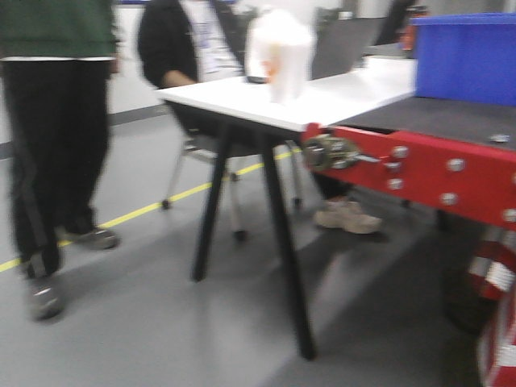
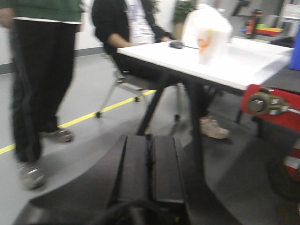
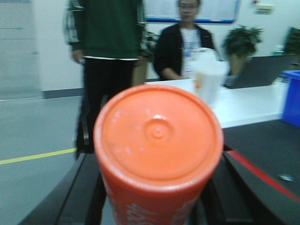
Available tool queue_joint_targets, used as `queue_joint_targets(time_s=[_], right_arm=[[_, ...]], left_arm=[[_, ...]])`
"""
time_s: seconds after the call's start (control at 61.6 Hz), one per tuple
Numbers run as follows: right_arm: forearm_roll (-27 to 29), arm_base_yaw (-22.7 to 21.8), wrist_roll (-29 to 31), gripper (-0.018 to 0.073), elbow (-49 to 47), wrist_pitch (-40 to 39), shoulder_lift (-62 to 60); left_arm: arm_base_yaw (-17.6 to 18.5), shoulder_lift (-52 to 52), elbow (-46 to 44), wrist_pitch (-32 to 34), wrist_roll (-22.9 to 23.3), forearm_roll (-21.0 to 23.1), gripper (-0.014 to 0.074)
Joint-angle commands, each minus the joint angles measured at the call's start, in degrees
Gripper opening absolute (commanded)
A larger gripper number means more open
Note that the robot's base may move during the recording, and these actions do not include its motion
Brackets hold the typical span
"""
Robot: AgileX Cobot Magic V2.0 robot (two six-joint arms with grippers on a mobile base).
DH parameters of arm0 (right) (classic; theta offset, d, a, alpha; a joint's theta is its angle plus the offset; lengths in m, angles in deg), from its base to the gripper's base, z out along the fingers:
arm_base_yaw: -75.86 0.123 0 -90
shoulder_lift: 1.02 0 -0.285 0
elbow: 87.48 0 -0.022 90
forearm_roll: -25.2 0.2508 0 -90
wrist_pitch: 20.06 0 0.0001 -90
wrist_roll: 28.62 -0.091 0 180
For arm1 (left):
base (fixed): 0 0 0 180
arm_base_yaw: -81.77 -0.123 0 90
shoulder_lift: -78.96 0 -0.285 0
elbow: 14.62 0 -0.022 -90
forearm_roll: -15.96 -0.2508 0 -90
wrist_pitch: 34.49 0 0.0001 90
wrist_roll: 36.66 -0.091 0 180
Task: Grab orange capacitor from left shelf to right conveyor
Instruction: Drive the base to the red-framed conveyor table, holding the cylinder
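The orange capacitor (image 3: 158, 145) was held in the right gripper (image 3: 159, 201), clamped between the two dark fingers (image 3: 82, 192) on either side of its body. It was carried in the air, short of the right conveyor (image 3: 267, 145), whose dark belt and red edge were seen low to the right. The left shelf was not shown in any view. The left gripper (image 2: 150, 168) was seen with its pads pressed together and nothing between them.

The chief risk was judged to be an early release. With the capacitor not yet above the belt, it would be dropped to the grey floor beside the red frame (image 1: 435, 165). A low approach could also have the cylinder's base knocked against that frame and the part twisted in the grip. The blue bin (image 1: 468, 56) stood on the belt's far side, so too long a reach could bring a collision there. A smooth round body held by only two pads could be let slip under a sudden stop.

The capacitor was presented end-on: a round orange cap with a small raised dimple at its centre and a rolled rim. What seemed to be white print was glimpsed on its side near the bottom edge, too blurred to be read.
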Motion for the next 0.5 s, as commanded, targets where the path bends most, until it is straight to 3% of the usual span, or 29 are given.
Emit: queue_joint_targets(time_s=[0.0,0.487], right_arm=[[0.34,-0.29,0.15,0.0057,-1.58,-5.47,0.92],[0.34,-0.29,0.15,0.0057,-1.58,-5.47,0.92]], left_arm=[[0.26,-0.89,-0.37,5.02,0.08,0.00,-0.0105],[0.26,-0.89,-0.37,5.02,0.08,0.00,-0.0105]])
